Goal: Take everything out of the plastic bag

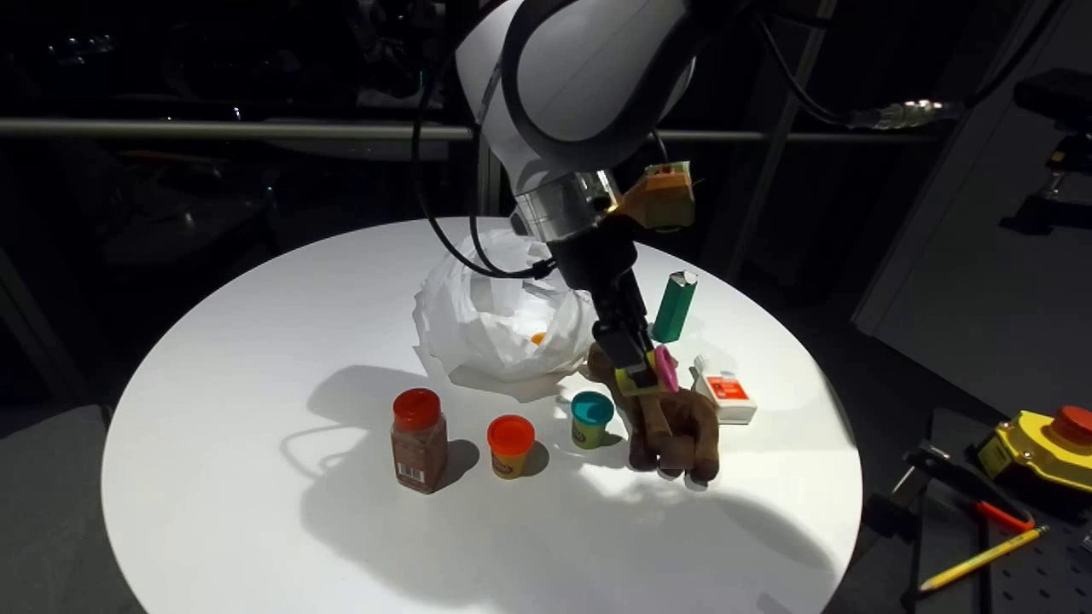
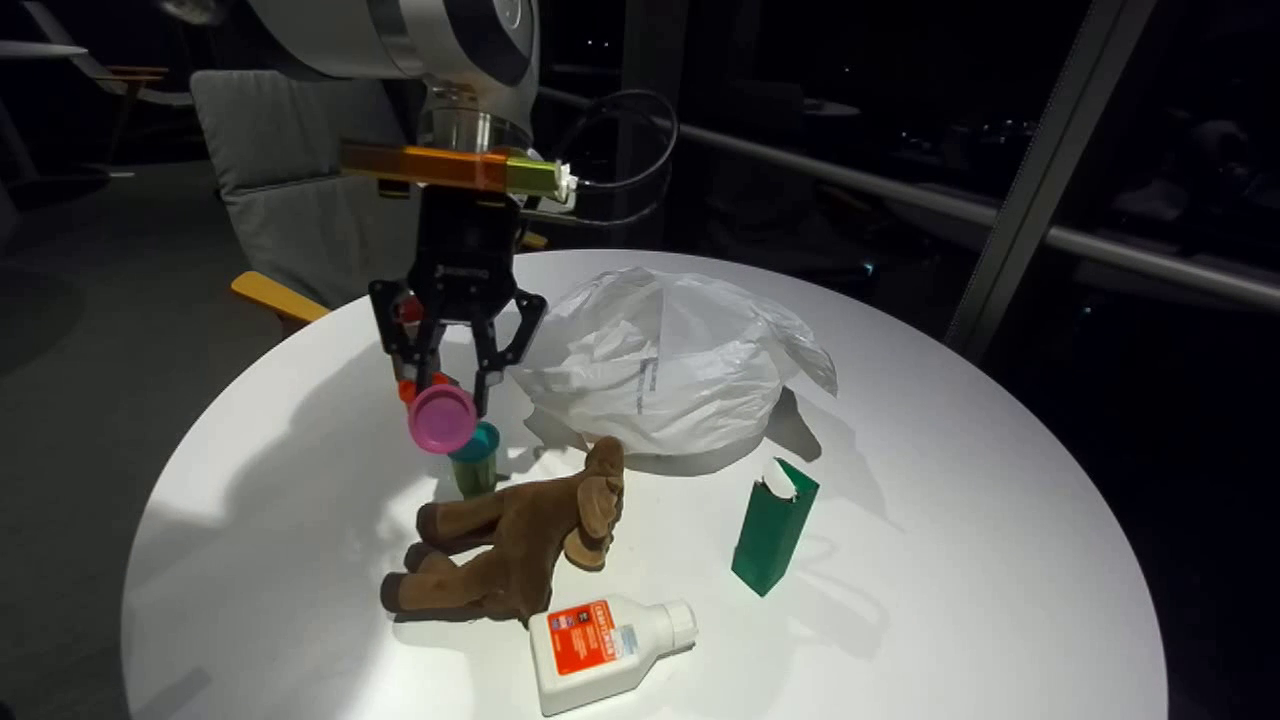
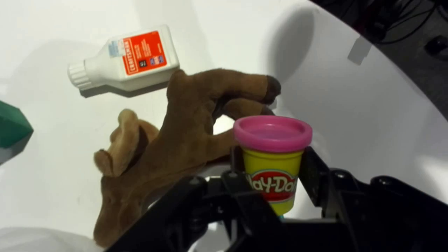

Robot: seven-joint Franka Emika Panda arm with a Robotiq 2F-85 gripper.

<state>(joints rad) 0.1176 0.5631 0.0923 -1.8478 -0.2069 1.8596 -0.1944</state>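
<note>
While it hangs above the table (image 1: 239,324), the pincer (image 3: 272,162) pinches one yellow tub (image 3: 274,189), pink-lidded, held at both flanks and tilted onto its side, lid aimed at three o'clock. (Clock as read in an exterior view, pincer at the hub.)

Step in hand, by my judgement: setting that tub down outside the plastic bag (image 1: 461,333). Recommended handling: shift clear of the plush toy (image 1: 684,403), brown, lying close at five o'clock, and of the teal-lidded tub (image 1: 589,422), near, between seven and eight; turn the yellow tub base-down, since its round side may roll; lower gently; let go only once it touches the table; rise straight up.

Principal lot: said plastic bag, whitish, crumpled, resting on the table between nine and ten o'clock from the pincer, apart from it. A bit of orange (image 1: 538,338) shows in its mouth, so I take it as not yet emptied.

Outlying lots: white bottle (image 1: 729,399), red label, lying flat, between three and four; green carton (image 1: 674,309), upright, at one; orange-lidded tub (image 1: 510,445), upright, at eight; red-capped jar (image 1: 420,445), upright, between eight and nine, farthest out.
</note>
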